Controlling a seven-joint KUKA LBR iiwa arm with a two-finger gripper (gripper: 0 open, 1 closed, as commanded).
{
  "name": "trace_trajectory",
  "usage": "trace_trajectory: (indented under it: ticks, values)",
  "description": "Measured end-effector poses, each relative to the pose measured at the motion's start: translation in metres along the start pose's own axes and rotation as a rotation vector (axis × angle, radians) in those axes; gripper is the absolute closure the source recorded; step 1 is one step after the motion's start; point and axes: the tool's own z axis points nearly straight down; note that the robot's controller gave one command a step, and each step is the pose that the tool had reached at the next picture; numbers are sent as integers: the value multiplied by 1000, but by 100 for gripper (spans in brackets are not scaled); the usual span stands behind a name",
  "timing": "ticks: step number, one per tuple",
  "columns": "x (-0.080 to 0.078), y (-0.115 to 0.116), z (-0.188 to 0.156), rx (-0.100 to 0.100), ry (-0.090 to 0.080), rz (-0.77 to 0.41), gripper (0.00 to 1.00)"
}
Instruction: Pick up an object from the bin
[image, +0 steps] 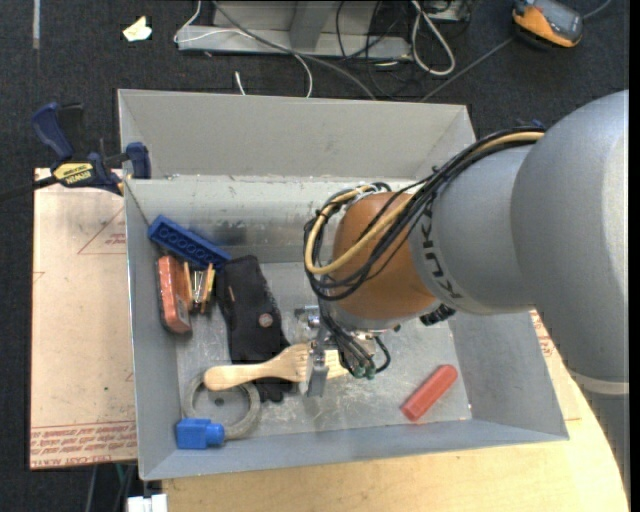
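None of the lifting is done as far as I can see: everything lies on the floor of the bin (300, 445) and nothing hangs off it. The gripper (318, 373) is down low in the middle of the bin, toward the near wall, under the orange wrist cover and its cables.

Closest to it is a wooden-handled brush (250, 375). The pale handle runs off to the left and the head end sits right at the gripper, touching it or as good as. From my seat I cannot tell how far the gripper is open, nor whether it has any hold on the brush; the wrist and its wiring shade that spot.

A black pouch (250, 308) lies just beyond the brush on the far side. A red cylindrical piece (430, 391) sits well apart to the right. A blue toy brick (188, 243) and a copper-brown case (173, 295) lie far left, and a blue cap on a ring (200, 433) sits in the near-left corner.

My judgement is that the reach is made, while the grasp and the lift are left to do.
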Motion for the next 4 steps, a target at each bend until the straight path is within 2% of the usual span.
trace_trajectory:
  ticks: [1,3,4]
  values:
    - [0,0,0,0,0,0,100]
    - [-25,42,-28,-2,-3,27,100]
    - [-18,58,25,-2,-11,103,100]
